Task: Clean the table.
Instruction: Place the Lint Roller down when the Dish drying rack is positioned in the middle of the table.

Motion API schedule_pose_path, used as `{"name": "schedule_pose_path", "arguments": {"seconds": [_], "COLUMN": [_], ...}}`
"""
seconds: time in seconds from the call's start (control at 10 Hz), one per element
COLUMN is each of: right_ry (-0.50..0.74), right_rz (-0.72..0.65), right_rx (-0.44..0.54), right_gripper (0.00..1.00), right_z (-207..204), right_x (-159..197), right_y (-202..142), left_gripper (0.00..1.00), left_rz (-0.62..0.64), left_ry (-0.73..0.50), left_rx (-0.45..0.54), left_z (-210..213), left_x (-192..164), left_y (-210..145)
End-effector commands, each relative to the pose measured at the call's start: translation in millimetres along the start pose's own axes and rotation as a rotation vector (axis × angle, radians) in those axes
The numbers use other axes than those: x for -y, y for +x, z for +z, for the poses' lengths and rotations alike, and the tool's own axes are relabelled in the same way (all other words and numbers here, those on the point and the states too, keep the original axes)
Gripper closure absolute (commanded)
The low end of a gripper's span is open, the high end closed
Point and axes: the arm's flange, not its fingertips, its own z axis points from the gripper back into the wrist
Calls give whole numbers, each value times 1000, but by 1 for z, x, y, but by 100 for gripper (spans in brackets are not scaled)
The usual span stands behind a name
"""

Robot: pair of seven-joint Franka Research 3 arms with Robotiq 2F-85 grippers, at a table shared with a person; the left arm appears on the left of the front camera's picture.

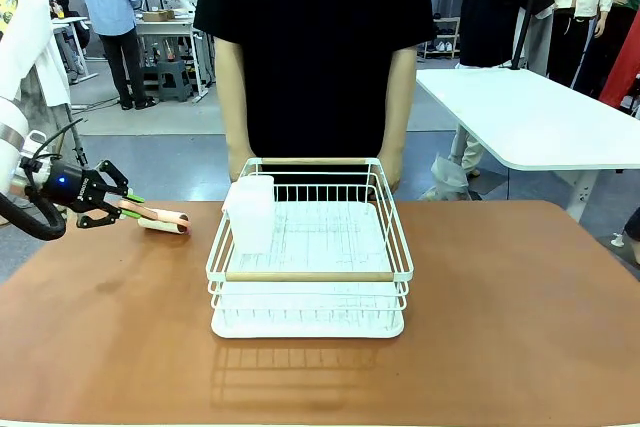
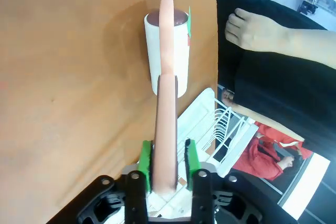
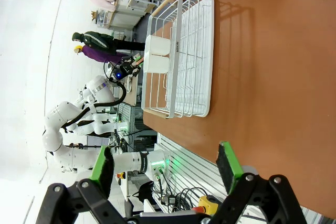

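The reddish-brown table fills the front view. A lint roller with a white roll and a pink handle lies on its far left part. My left gripper is at the handle's end. In the left wrist view the handle runs between the green pads of this gripper, and a thin dark gap shows beside one pad, so the jaws stand open around it. The white roll rests on the table beyond. My right gripper hangs open above the table with nothing between its fingers.
A white wire dish rack stands mid-table with a white cup in its left side. A person in black stands behind it, one hand near the far edge. A white table is at the back right.
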Motion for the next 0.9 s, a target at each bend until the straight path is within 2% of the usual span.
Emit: {"name": "schedule_pose_path", "arguments": {"seconds": [0.0, 0.3, 0.6, 0.8], "right_ry": [9, 9, 9, 9], "right_rz": [11, 11, 11, 11], "right_rx": [5, 5, 5, 5], "right_gripper": [0, 0, 0, 0], "right_z": [2, 2, 2, 2], "right_x": [-3, -3, -3, -3], "right_y": [0, 0, 0, 0], "left_gripper": [2, 0, 0, 0], "left_rz": [17, 20, -33, -28], "left_ry": [-6, 72, 139, 153], "left_rx": [-8, -10, 9, 71], "left_z": [9, 30, 64, 77], "left_x": [-5, -11, -16, -13], "left_y": [-8, -18, -36, -38]}}
